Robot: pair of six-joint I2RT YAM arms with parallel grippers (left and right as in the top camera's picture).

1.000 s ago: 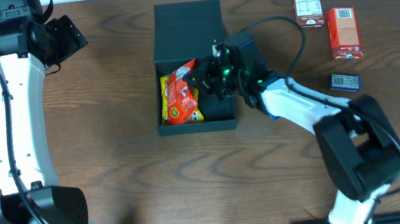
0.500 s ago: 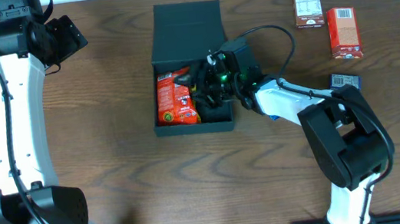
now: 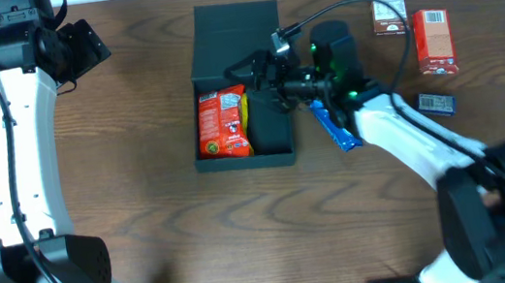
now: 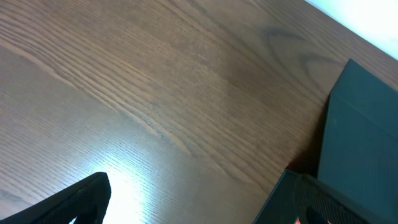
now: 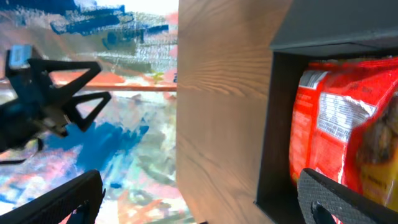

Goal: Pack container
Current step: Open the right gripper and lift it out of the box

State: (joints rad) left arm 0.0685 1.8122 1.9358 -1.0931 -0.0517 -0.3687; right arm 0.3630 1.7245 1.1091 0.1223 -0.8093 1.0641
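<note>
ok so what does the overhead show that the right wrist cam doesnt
Only the overhead: the whole container with its lid flap open, two red cartons, a blue packet beside the container. Only the right wrist: a blurred colourful backdrop past the table edge, and the right gripper open, holding nothing. Both: the red snack packet lying inside the container, and the wooden table.

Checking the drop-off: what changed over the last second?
The right gripper let go of the red snack packet, which settled flat in the left side of the container, then drew back out, open. The left gripper and the red cartons stayed put.
</note>
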